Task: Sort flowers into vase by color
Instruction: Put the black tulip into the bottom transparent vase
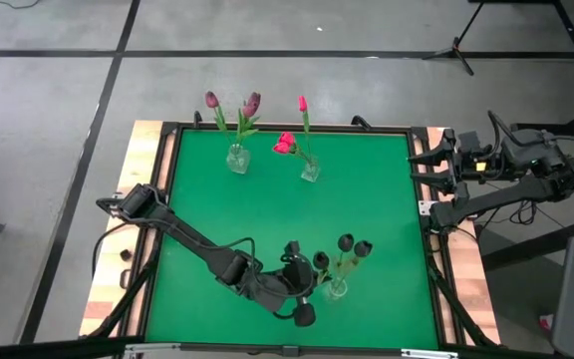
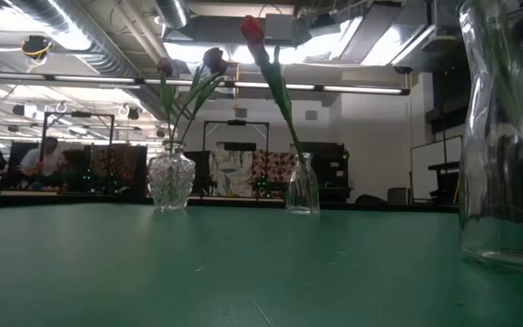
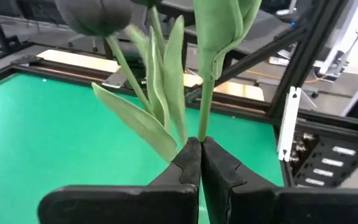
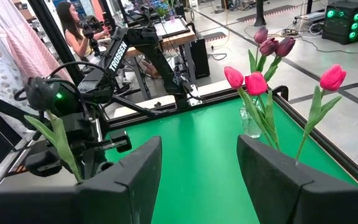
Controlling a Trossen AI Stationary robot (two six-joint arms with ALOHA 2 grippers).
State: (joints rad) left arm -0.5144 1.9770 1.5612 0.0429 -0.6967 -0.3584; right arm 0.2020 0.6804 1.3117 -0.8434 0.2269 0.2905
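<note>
The left gripper [image 1: 312, 289] is seen low at the near edge of the green table [image 1: 267, 214], jaws pressed together on a green stem [image 3: 205, 106] of a near-black flower [image 1: 320, 260]; in the left wrist view the stem is pinched right at the fingertips [image 3: 191, 155], with leaves and a dark bud [image 3: 95, 14] above. Just beside it a clear near vase [image 1: 337, 289] is stood, holding two more near-black flowers [image 1: 355, 245]; whether the gripped stem already sits inside this vase cannot be told. In the low view the same vase [image 2: 507, 136] fills the right edge. Farther back, near the far edge, a narrow vase [image 1: 310, 172] is seen with the pink flowers [image 1: 285, 144], one taller pink bud [image 1: 302, 103] leaning away. To its left a rounder ribbed vase [image 1: 236, 159] is seen with the dusky purple flowers [image 1: 251, 103]. The two far vases are stood near each other, well apart from the near vase. The right gripper [image 4: 197, 168] is held off the right side of the table, near the far corner, jaws apart and nothing between them. People [image 2: 34, 163] are seen seated in the room behind.
</note>
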